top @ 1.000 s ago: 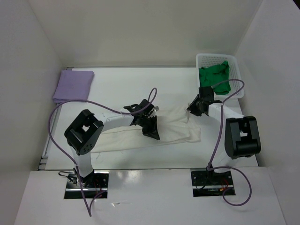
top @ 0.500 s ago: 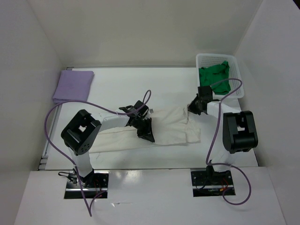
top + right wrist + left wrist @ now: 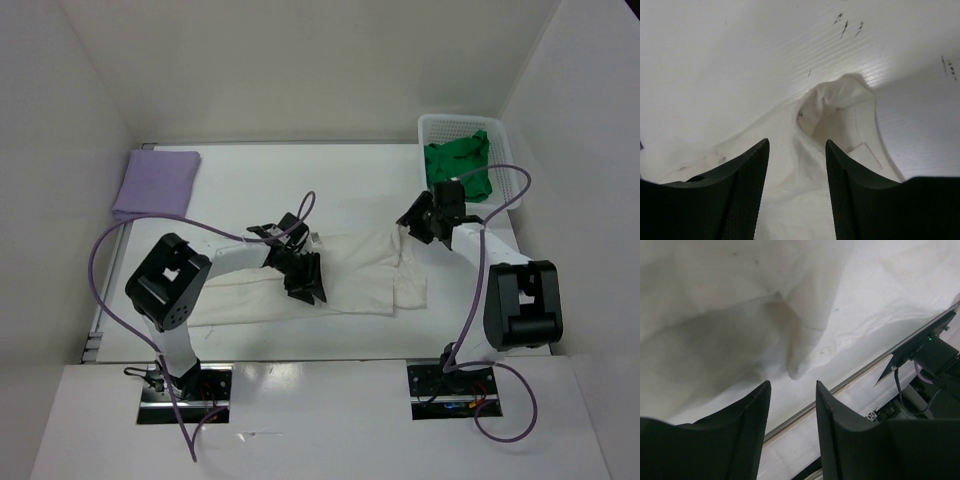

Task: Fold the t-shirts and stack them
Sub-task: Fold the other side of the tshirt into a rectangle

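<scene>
An off-white t-shirt [image 3: 355,280] lies stretched in a long band across the middle of the table. My left gripper [image 3: 305,288] hovers over its centre, open; in the left wrist view this gripper [image 3: 792,385] holds nothing, with the cloth [image 3: 715,325] just beyond its tips. My right gripper [image 3: 413,222] sits at the shirt's right end, open. In the right wrist view the right gripper [image 3: 797,142] has loose cloth [image 3: 840,115] lying below its spread jaws. A folded lavender t-shirt [image 3: 158,182] rests at the back left. A bright green t-shirt [image 3: 460,165] is bunched in the basket.
A white mesh basket [image 3: 432,123] stands at the back right corner. White walls close in the table [image 3: 300,185] on the left, back and right. Purple cables loop off both arms. The table's near metal edge [image 3: 850,380] runs past the left gripper.
Both grippers were shut on the off-white shirt and have opened, letting it go. The left gripper drifted slightly left and nearer; the right gripper drew back toward the basket.
</scene>
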`<state>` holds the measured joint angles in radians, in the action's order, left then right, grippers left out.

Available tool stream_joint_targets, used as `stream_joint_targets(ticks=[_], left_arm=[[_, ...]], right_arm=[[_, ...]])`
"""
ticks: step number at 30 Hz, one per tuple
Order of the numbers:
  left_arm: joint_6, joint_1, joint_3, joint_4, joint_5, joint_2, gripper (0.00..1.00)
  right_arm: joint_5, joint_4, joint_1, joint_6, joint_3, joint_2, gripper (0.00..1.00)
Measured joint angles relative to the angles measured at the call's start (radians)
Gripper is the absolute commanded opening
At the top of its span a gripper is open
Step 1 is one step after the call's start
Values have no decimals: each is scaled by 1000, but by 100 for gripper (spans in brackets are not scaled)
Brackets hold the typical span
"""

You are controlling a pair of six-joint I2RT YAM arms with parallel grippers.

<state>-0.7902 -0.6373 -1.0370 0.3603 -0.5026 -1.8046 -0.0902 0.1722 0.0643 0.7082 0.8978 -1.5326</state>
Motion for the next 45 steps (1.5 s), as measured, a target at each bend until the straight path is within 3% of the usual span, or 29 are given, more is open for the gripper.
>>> stream_joint_targets(ticks=[3,9,11,14,19,23,30,33,34,37,41,43,44,45], left_arm=[[26,0,-41,39,8,21,46],[43,22,-190,32,28,54,46],[31,55,-226,6,29,44,46],[22,129,-269,-61,23,-16,45],[23,274,-262,-104,39,-155,44],[3,365,-211,-123,2,-205,44],[0,384,-148,-205,-16,-182,44],[-1,394,-129,-218,-26,-171,44],[1,397,-127,-214,-24,-166,44],[6,404,-127,-186,-6,-148,44],[10,408,-136,-126,14,-80,47],[11,408,-153,-108,20,-29,47],[13,408,-164,-106,23,-1,47],[20,408,-171,-106,26,29,47]], right_arm=[[-32,-5,0,0,-14,19,53],[-57,-15,-5,-11,-15,-86,34],[-68,-27,-7,-13,-13,-119,30],[-79,-39,-8,-16,-6,-156,12],[-66,-45,-13,-12,-6,-161,0],[-27,-30,-37,-3,-10,-152,0],[32,0,-64,24,-50,-101,4],[29,6,-65,33,-55,-93,17],[30,8,-66,34,-55,-92,31],[29,32,-77,35,-54,-68,47],[28,93,-84,28,-47,53,45],[24,110,-70,26,-36,115,31],[28,115,-51,30,-34,143,16],[28,118,-16,35,-34,164,9]])
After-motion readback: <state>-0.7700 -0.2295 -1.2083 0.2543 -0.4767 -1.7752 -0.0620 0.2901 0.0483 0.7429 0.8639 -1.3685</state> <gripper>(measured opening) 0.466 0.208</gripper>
